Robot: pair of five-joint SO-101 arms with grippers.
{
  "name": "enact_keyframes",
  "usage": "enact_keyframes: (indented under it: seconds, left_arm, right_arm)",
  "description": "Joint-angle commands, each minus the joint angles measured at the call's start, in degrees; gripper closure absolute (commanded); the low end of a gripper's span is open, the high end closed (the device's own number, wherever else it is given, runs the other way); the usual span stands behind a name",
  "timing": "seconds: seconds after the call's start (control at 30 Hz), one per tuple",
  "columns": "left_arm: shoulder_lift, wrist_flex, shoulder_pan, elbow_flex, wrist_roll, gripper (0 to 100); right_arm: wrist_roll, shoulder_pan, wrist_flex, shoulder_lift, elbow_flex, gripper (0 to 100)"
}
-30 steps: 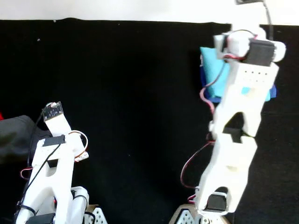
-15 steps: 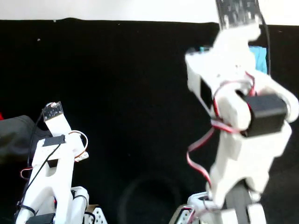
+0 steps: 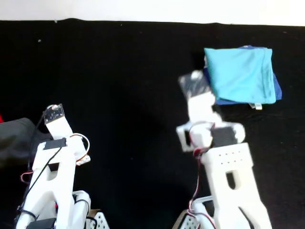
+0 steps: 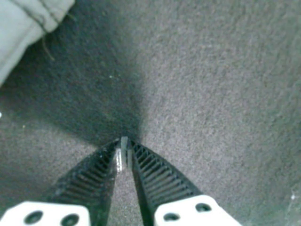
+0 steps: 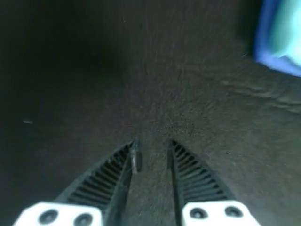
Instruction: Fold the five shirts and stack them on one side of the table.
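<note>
Folded stack, as I see it from the high view: a turquoise shirt point(image 3: 240, 74), folded to a rough square, lies flat on a blue shirt point(image 3: 224, 100) whose edges show past it on the near side and both flanks. The stack sits by the far right corner of the black table point(image 3: 124, 71). A dark grey shirt point(image 3: 14, 140) lies bunched and unfolded at the table's left edge.

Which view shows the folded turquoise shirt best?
The high view: the turquoise shirt lies whole, folded atop a blue shirt at the far right of the table. The right wrist view catches a blurred corner of it. The left wrist view faces mostly bare table instead.
</note>
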Motion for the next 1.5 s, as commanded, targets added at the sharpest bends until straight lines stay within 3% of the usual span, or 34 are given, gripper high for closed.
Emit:
enact_keyframes:
  seconds: [0.0, 0.3, 0.67, 0.77, 0.9, 1.03, 1.17, 1.47]
  left_arm:
    - [0.0, -1.3, -0.5, 0.1, -0.1, 99]
    - [0.0, -1.3, -0.5, 0.1, -0.1, 99]
    - [-0.3, -0.5, -0.6, -1.5, -0.1, 99]
    - [-0.3, 10.5, -3.3, -8.5, -0.4, 98]
    - [0.1, 29.9, -9.2, -22.9, -0.5, 86]
    - [0.2, 36.8, -16.0, -29.9, -4.0, 82]
    - [0.2, 36.2, -20.4, -30.7, -10.8, 83]
    - [0.3, 12.6, -23.2, -19.5, -23.1, 83]
  right_arm:
    - [2.8, 1.0, -14.3, -4.9, 18.8, 89.7]
    - [2.6, 8.0, -35.9, -8.5, 39.7, 89.7]
    - [2.6, 7.9, -38.9, -9.2, 42.2, 89.7]
    - [2.6, 7.9, -38.9, -9.2, 42.2, 89.7]
    - [2.6, 7.9, -38.9, -9.2, 42.2, 89.7]
    - [2.6, 7.9, -38.9, -9.2, 42.3, 89.7]
    - [2.6, 7.9, -38.9, -9.2, 42.3, 89.7]
    - [2.6, 7.9, -38.9, -9.2, 42.3, 89.7]
